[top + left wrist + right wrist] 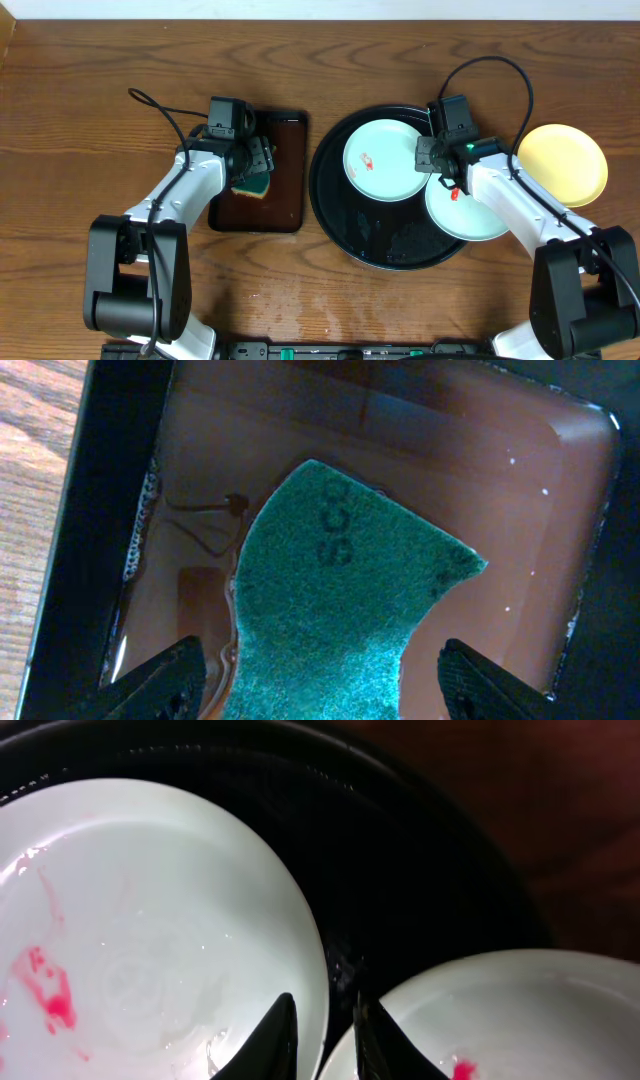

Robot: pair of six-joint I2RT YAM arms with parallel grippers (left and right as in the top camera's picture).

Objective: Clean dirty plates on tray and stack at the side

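The black tray point(335, 215) holds a pale blue-white plate point(380, 165) with a red smear. A second blue-white plate point(470, 215), also marked red, lies over the tray's right rim. A pale yellow plate point(568, 165) rests on the table to the right. My right gripper point(432, 158) is at the first plate's right edge. In the right wrist view its narrow jaws point(323, 1002) straddle that plate's point(150, 940) rim, one finger inside and one outside, beside the second plate point(530, 1010). My left gripper point(325, 680) stands open over a green sponge point(340, 600) without touching it.
The sponge point(252, 186) lies in a small rectangular brown tray point(285, 170) holding shallow liquid, left of the black tray. Cables run from both arms over the table. Bare wood table point(80, 120) lies at the left and along the front.
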